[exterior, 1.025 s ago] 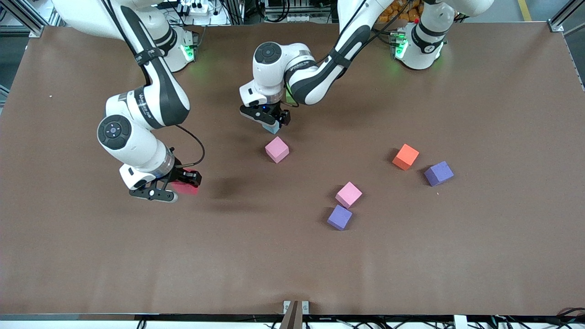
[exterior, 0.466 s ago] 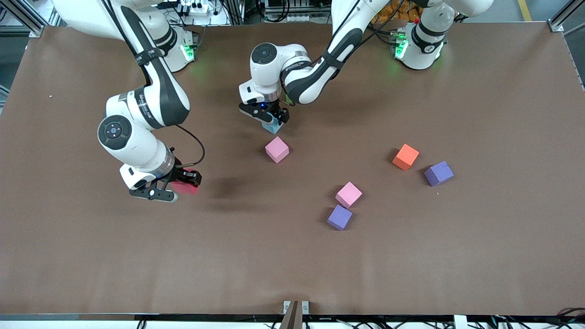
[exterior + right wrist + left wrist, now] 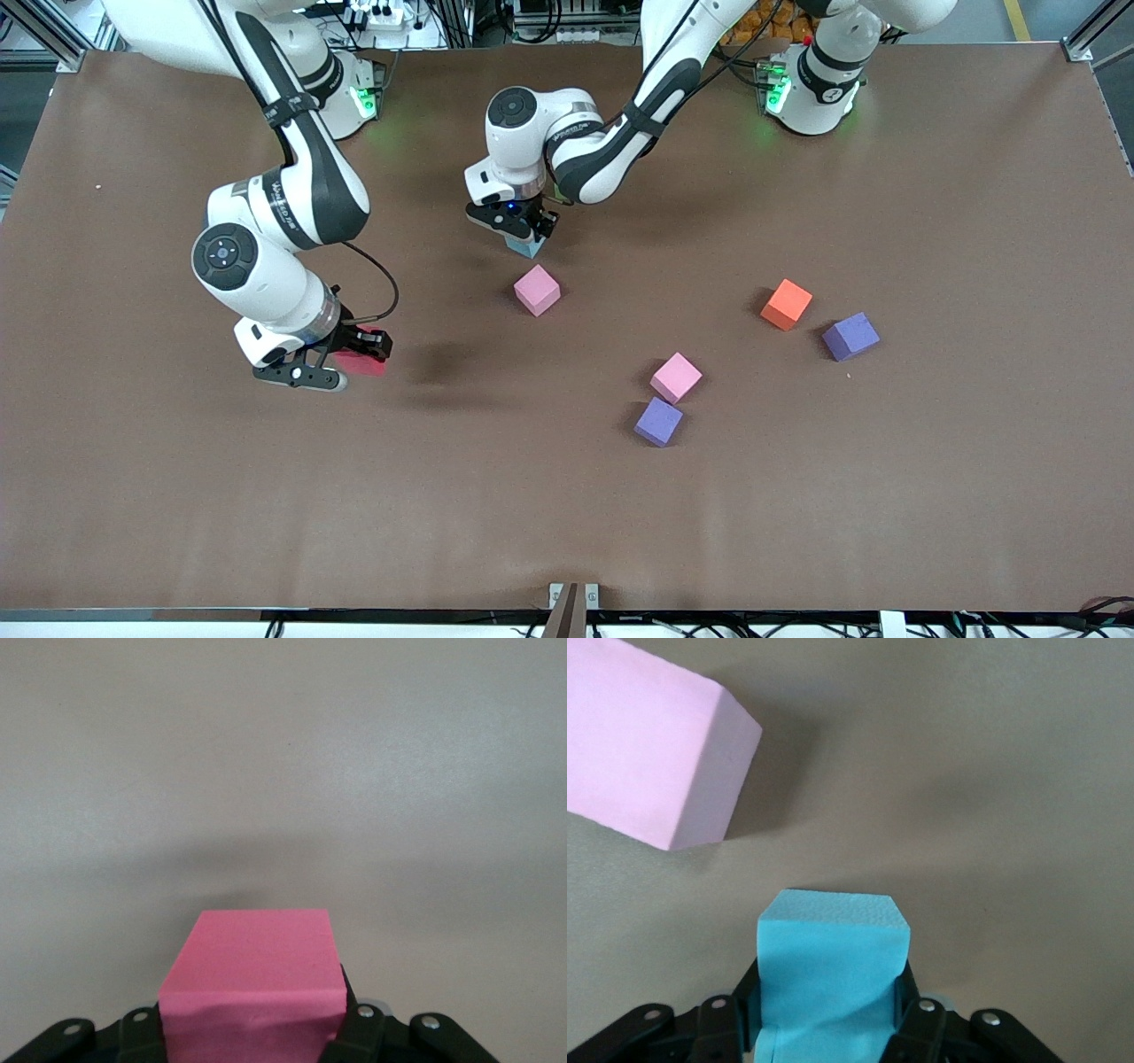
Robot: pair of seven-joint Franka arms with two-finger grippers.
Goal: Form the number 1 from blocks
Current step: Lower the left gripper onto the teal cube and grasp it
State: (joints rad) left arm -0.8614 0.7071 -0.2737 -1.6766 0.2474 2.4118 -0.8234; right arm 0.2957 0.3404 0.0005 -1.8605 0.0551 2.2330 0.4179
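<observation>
Mostly hidden in the front view: small light blue foam cube point(image 3: 529, 246), covered by the left gripper point(image 3: 523, 232) with only its lower corner peeking out. Cut off at the bottom edge of the left wrist view, with the fingers point(image 3: 914, 1017) pressed into its sides. Also cropped there: pale pink foam cube point(image 3: 648, 746), running out past two edges. Half concealed under the right gripper point(image 3: 341, 361) in the front view: red foam cube point(image 3: 361, 361). Lower part lost at the edge of the right wrist view. Green foam cube not made out anywhere; possibly masked by the left arm.
</observation>
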